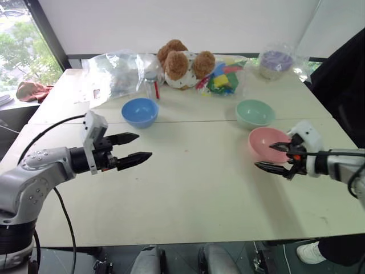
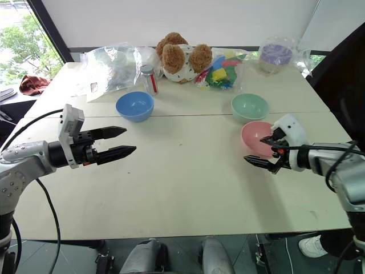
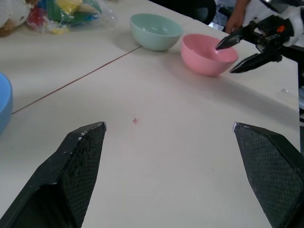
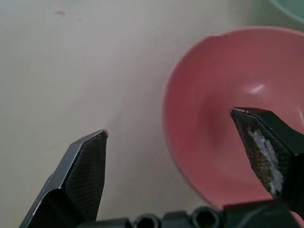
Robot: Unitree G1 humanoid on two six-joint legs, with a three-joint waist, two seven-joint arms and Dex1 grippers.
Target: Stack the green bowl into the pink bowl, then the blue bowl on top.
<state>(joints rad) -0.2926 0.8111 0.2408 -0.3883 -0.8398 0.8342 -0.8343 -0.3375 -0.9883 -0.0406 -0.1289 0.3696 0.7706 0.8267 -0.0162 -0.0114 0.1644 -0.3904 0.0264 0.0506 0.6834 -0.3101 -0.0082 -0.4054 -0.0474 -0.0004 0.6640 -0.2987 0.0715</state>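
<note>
No legible text, label, brand, number or sign on anything here.

Two head cameras look forward and down over a pale table [image 1: 188,188], sharing nearly the same scene. The left wrist camera looks low across the tabletop toward the pink bowl [image 3: 209,53] and green bowl [image 3: 156,30]. The right wrist camera sits very close above the pink bowl's rim.
</note>
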